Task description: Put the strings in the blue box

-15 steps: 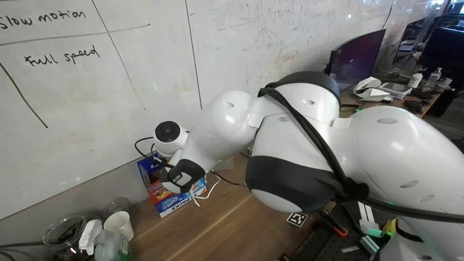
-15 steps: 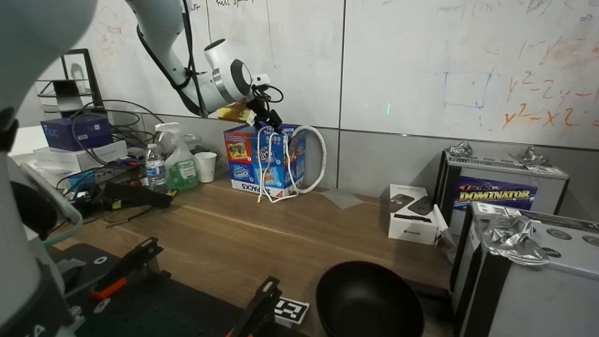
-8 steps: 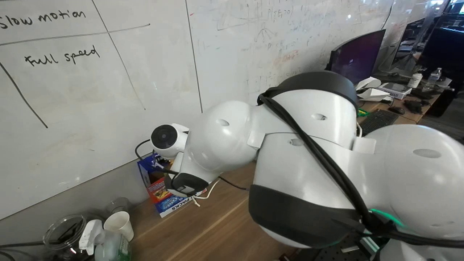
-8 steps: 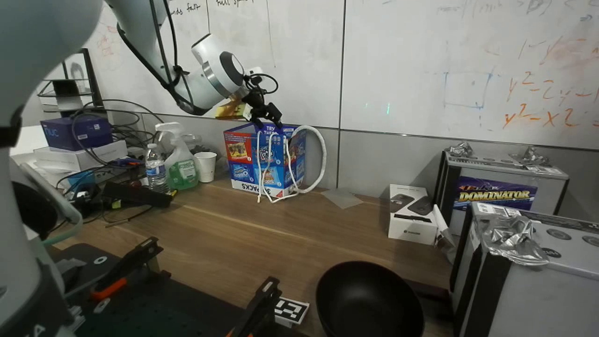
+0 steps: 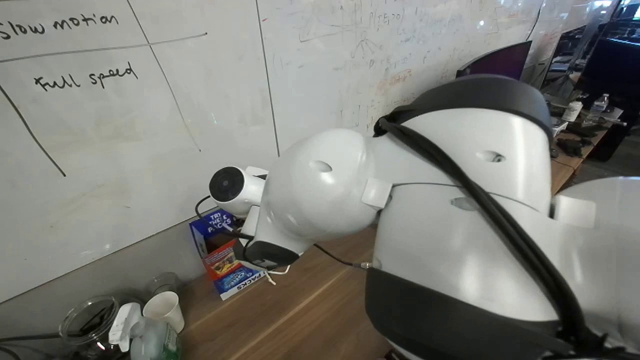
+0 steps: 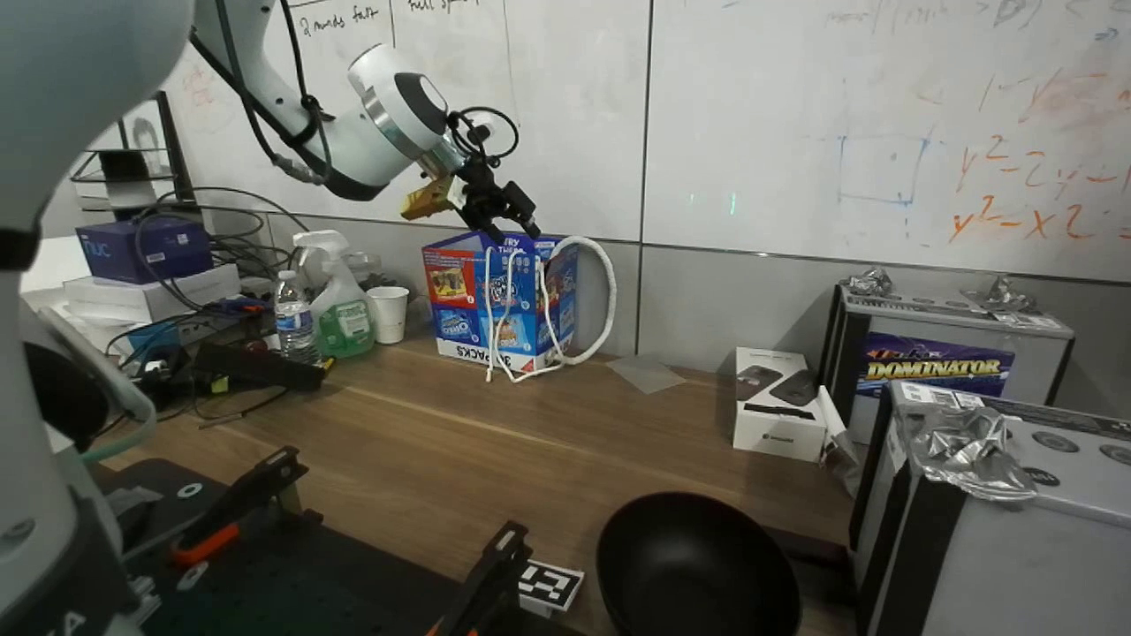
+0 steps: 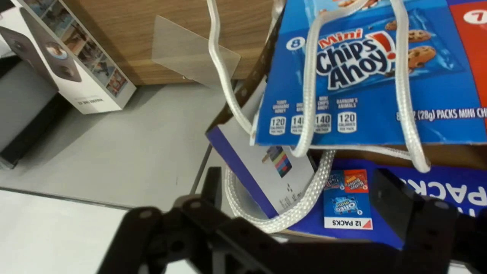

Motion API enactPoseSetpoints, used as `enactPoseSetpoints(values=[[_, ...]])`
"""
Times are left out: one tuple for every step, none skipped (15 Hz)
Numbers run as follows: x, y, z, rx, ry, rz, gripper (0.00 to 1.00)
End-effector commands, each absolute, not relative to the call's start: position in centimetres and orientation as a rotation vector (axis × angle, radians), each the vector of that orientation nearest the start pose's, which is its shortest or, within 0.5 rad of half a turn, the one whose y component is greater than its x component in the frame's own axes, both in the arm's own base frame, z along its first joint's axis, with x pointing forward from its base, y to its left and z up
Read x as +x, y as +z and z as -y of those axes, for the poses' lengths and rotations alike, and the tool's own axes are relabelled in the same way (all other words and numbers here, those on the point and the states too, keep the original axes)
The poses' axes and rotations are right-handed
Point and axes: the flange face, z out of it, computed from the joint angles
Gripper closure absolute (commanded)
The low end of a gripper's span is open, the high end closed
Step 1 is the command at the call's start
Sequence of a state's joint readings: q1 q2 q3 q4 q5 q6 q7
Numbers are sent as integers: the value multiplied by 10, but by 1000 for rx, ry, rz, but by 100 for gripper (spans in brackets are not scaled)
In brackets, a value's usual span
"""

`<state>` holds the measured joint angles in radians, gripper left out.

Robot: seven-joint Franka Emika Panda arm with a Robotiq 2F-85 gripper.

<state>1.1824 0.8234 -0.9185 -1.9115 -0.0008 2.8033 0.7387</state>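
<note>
From where I stand, the white braided cord (image 7: 309, 114) is only partly in: thin strands (image 7: 403, 76) drape over the rim of the blue Chips Ahoy snack carton (image 6: 527, 305), their ends trailing to the wooden table (image 6: 442, 433), and a thick loop (image 7: 272, 225) bows out over its side. How much lies inside I can't make out. The gripper (image 7: 298, 186) hangs above the open top, fingers (image 7: 213, 186) well apart, clasping nothing. The cord looks light, limp and hard to harm; the thick loop seems springy enough to keep its arch, while the thin strands would just flop. That woven skin may be a little slick, so I'd want a full pinch rather than a graze of the tips. My choice would be the thick loop, where it bows clear of the cardboard, then the strands just above the rim. The carton is probably light too, so a sideways tug could drag it along.
</note>
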Motion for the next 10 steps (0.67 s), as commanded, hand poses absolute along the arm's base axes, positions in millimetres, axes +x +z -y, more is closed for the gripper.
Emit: enactPoseSetpoints(values=[[587,261,-220,-3356,-808,-300,0],[580,264,-217,-3362,-746,-288,0],[574,264,-215,-3362,-697,-262,0],[567,264,-208,-3361,-648,-245,0],[563,263,-200,-3360,-615,-239,0],[558,262,-194,-3310,-626,-159,0],[552,256,-188,-3297,-598,-113,0],[529,257,-163,-3276,-569,-34,0],[521,250,-151,-3265,-544,25,0],[510,242,-134,-3256,-523,86,0]])
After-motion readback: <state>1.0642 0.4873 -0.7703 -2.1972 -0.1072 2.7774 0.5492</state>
